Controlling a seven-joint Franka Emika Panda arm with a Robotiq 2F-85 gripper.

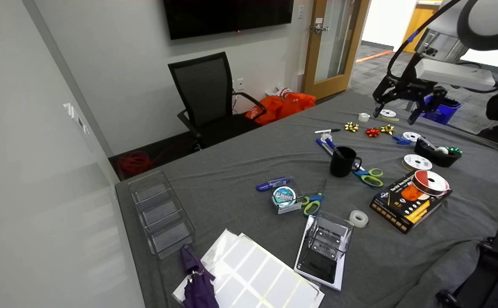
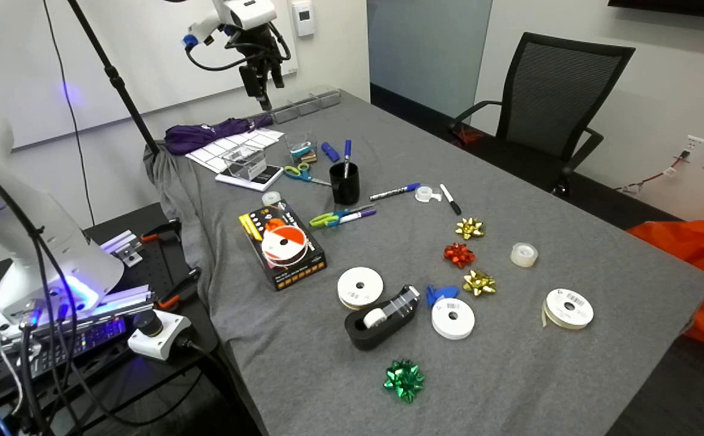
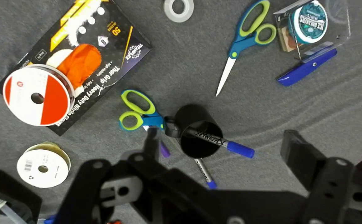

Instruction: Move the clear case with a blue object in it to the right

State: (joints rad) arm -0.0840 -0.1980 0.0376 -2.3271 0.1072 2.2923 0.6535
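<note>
The clear case (image 1: pixel 289 208) stands on the grey cloth near the table's middle. Inside it is a round teal mint tin (image 1: pixel 284 196); a small tan item also shows in it in the wrist view. The case also shows in an exterior view (image 2: pixel 301 145) and at the upper right of the wrist view (image 3: pixel 339 34). My gripper (image 3: pixel 222 135) is open and empty, its fingers wide apart, high above the table. In the wrist view the black mug lies between and beyond the fingers, and the case is up and right of them. The gripper also shows in both exterior views (image 1: pixel 394 116) (image 2: pixel 272 95).
Touching or close to the case are a blue tool (image 1: pixel 273 184) and blue-green scissors (image 1: pixel 312 203). A black mug (image 1: pixel 342 162) holds a marker. Also here are a glove box (image 1: pixel 407 205) with a ribbon spool, another clear case (image 1: pixel 330 231) on a white box, and a divided tray (image 1: pixel 163 214).
</note>
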